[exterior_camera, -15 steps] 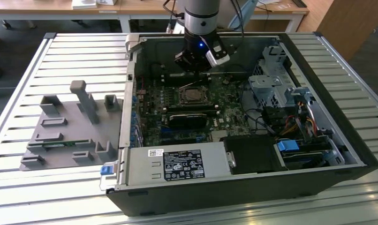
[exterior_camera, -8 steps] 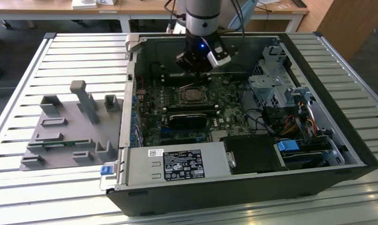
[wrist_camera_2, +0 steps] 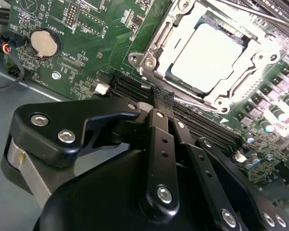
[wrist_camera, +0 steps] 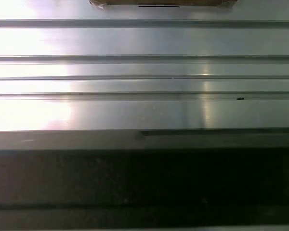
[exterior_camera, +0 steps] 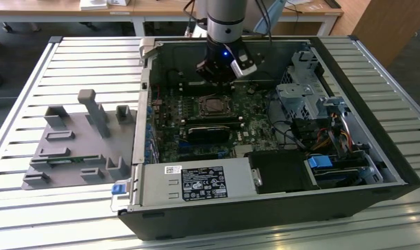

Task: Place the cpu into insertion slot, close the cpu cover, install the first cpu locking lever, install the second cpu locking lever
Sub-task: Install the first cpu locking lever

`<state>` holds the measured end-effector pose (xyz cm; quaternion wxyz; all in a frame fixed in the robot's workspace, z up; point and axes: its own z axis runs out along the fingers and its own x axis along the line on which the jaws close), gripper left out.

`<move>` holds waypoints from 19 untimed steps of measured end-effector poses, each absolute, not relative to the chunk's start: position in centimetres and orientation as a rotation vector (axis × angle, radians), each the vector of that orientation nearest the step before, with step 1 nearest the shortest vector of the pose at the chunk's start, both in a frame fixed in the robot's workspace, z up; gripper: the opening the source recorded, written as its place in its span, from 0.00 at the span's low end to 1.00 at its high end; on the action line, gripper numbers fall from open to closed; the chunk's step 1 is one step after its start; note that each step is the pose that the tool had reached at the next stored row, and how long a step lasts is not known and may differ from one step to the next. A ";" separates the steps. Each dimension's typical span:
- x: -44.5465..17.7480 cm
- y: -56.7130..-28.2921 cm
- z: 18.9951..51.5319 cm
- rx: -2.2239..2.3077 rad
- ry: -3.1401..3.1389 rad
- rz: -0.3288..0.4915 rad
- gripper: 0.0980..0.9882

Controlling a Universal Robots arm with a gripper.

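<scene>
Aluminium slats make up the counter [exterior_camera: 71, 57], ribbed and pale, carrying everything under inspection. On it lies an open computer case [exterior_camera: 397, 156], black-walled, occupying the exterior view's right and centre. A grey fixture tray [exterior_camera: 78, 151] with upright pegs sits on the counter just beside the case, toward the exterior view's left. Inside the case, the green motherboard [exterior_camera: 172, 130] lies flat; a silver power supply [exterior_camera: 196, 183] with a label sits at the near edge, and a drive cage [exterior_camera: 300, 99] with bundled cables stands toward the exterior view's right.

My arm comes down from above into the far part of the case. My end effector [exterior_camera: 215, 83] hangs over the motherboard, just behind the socket, apart from it. In the second wrist view my end effector [wrist_camera_2: 159, 94] shows its black linkages drawn in, fingertips brought together with nothing between them.

The socket [wrist_camera_2: 209, 57] is near those fingertips in the second wrist view. The cpu [wrist_camera_2: 209, 55] is seated in the socket, its silvery top glaring under the light. The cpu cover [wrist_camera_2: 159, 48] lies down around the chip, its frame bordering the metal top on all visible sides. Thin wire levers run along the socket edges; I cannot tell whether they are latched. A round coin battery [wrist_camera_2: 43, 43] sits on the board well apart from the socket.
</scene>
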<state>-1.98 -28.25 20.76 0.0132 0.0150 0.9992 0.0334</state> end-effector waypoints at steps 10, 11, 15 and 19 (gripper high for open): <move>-1.8 -28.3 19.9 0.047 3.116 0.103 0.01; -1.8 -28.3 19.9 0.047 3.116 0.103 0.01; -1.8 -28.2 20.0 0.047 3.115 0.104 0.01; -1.8 -28.3 20.0 0.047 3.116 0.100 0.01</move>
